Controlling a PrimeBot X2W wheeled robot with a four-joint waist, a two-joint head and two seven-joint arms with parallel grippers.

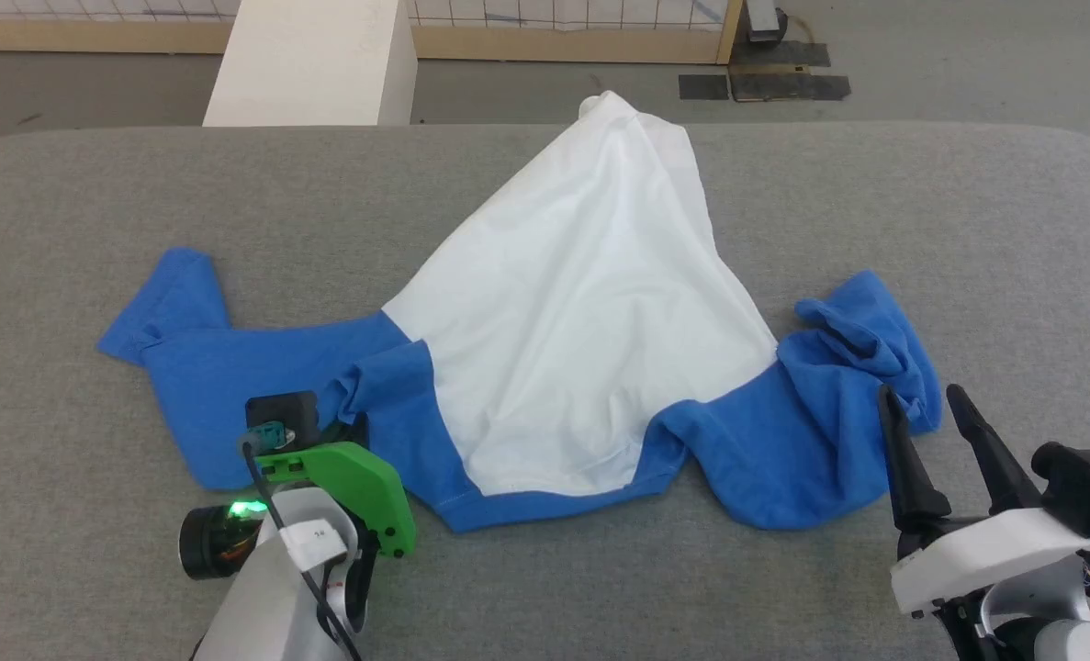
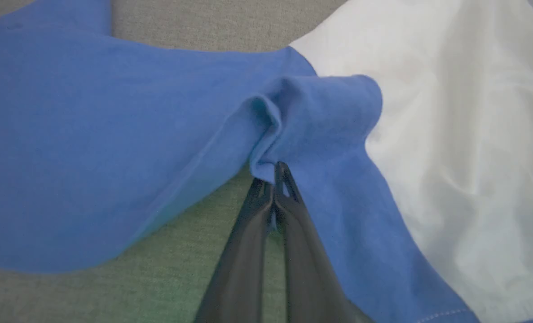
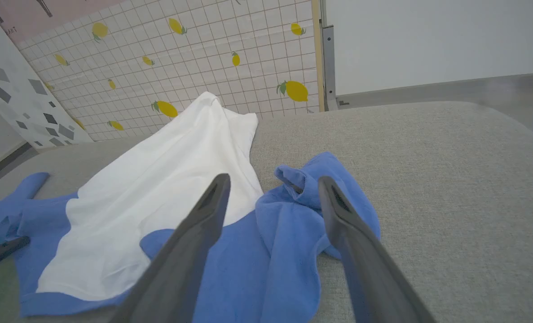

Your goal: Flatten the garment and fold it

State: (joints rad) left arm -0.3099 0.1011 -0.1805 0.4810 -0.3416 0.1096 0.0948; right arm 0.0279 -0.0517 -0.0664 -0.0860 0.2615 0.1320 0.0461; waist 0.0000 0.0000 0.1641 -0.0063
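Our left claw [image 2: 274, 177] is pinched tight on a raised blue ridge of the T-shirt [image 1: 581, 303], close to where blue meets the white body. The shirt lies rumpled across the middle of the grey surface [image 1: 95, 184], its white body peaking toward the far edge. One blue sleeve is spread out on our left and the other is bunched in a heap on our right. Our right claw [image 1: 919, 397] hovers wide and empty just beside that heap.

Here's the worry: the left bite looks shallow, right at the fingertips, so a firm pull could let the soft cotton slip free. We can't tell whether it caught one layer or two. If it's the wrong count, a lift would twist the shirt rather than spread it. And with one side held alone, any drag hauls the whole bundle along. The white tip already reaches the far edge and could slide over.
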